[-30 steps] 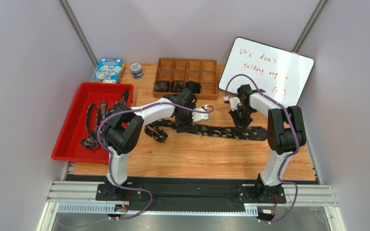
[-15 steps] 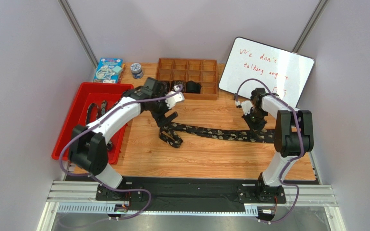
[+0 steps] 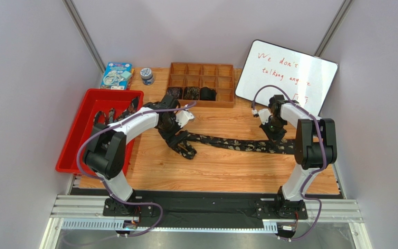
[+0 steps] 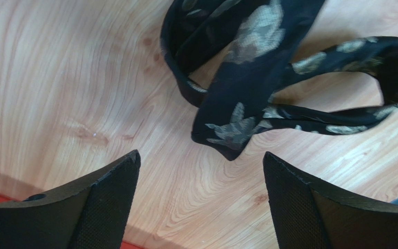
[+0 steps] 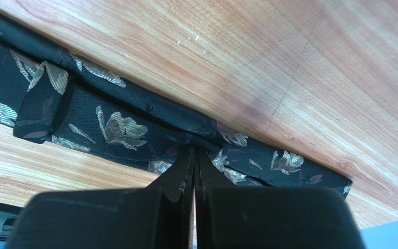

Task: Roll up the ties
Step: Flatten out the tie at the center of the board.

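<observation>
The wooden table (image 3: 222, 166) spreads beneath both grippers. A whiteboard (image 3: 289, 72) leans just beyond the right gripper (image 5: 194, 155). A red tray (image 3: 74, 150) lies to the outer side of the left gripper (image 4: 198, 161), with spare ties (image 3: 102, 116) in it. A compartment box (image 3: 201, 72) stands beyond the left gripper, with rolled coils (image 3: 190, 93) in its nearest row. One tie (image 3: 237, 144) stretches flat between the two grippers. The right gripper is clamped tight on the fabric near its right end, puckering it. The left gripper is spread wide and grasps nothing. The tie's looped end and pointed tip lie just ahead of its fingertips (image 4: 126, 171).
</observation>
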Controlling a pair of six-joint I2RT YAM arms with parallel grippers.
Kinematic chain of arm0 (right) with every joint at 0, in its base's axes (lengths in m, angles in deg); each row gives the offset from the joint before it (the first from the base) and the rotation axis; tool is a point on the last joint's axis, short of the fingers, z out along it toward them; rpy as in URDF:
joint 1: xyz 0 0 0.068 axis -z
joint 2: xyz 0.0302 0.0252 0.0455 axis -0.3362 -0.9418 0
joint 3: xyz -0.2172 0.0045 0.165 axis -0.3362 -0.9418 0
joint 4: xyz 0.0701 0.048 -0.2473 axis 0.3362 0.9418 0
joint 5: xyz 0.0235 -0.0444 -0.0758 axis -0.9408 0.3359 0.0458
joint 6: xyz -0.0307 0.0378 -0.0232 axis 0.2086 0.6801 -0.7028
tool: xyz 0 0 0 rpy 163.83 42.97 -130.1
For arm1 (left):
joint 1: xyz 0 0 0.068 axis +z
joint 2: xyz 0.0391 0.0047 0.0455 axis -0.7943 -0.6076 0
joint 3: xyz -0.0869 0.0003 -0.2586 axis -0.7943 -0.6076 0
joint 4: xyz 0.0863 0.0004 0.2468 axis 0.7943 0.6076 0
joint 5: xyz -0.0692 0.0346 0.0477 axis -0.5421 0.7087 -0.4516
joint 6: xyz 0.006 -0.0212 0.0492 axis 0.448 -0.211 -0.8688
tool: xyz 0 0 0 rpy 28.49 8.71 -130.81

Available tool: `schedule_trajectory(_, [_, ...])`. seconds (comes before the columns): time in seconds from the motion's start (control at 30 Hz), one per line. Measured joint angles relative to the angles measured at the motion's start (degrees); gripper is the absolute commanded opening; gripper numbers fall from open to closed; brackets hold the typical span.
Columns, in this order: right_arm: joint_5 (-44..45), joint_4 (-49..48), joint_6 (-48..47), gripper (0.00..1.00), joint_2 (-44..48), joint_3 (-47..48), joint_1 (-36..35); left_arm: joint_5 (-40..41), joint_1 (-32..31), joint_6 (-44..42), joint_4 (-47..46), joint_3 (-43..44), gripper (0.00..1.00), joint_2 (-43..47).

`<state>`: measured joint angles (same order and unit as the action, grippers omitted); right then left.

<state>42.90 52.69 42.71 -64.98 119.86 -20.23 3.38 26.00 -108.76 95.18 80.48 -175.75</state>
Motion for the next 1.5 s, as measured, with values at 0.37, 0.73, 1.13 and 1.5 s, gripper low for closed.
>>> schedule_trajectory(0.37, [2.2,-0.2,-2.1,0.00,0.4,-0.8,-0.2,16.2,0.0,-1.0,-2.4,0.0,0.09,-1.6])
schedule_trajectory(0.73, [4.9,-0.5,-4.3,0.00,1.4,-2.3,-0.1,15.8,0.2,-7.7,-0.9,5.6,0.51,9.1])
schedule_trajectory(1.13, [5.0,0.0,-4.5,0.00,1.0,-1.9,-0.2,-5.8,0.0,4.7,0.7,-2.4,0.53,-0.1])
schedule_trajectory(1.5, [5.0,0.6,-4.6,0.00,0.4,-1.3,-0.2,0.0,0.1,9.2,-4.0,0.3,0.00,-6.2])
